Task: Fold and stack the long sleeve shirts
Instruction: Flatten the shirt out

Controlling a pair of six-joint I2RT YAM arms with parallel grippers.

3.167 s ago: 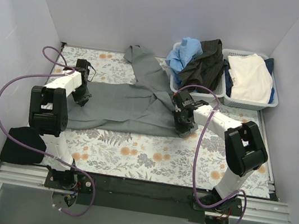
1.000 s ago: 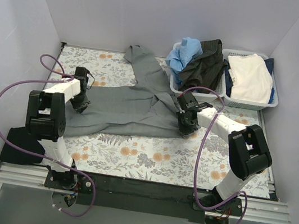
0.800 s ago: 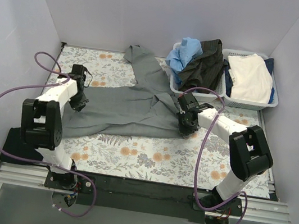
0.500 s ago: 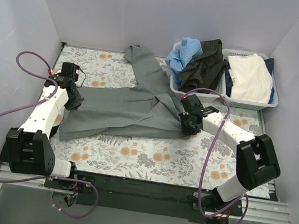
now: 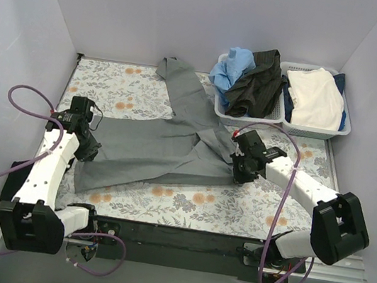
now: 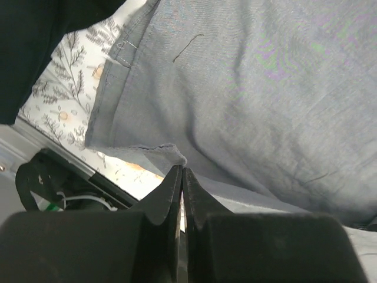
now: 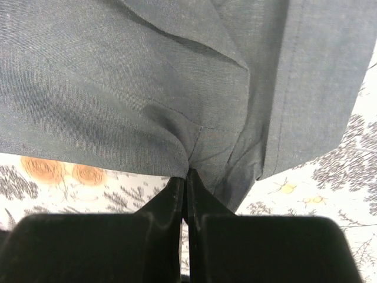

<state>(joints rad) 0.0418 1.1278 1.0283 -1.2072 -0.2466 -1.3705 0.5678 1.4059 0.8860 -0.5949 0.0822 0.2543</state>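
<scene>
Across the middle of the top view, the grey long sleeve shirt point(image 5: 159, 144) lies spread and unfolded, one sleeve reaching upward. Left gripper point(image 5: 89, 149) and right gripper point(image 5: 240, 170) are each clamped on an opposite edge. The black shirt point(image 5: 15, 173) sits lower left. Folding looks barely begun, and stacking is not yet done.

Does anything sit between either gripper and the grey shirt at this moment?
Nothing visible does. The left gripper is shut on the hem of the grey shirt at its left end, and the right gripper is shut on its right edge. Both wrist views show only cloth at the fingertips.
</scene>
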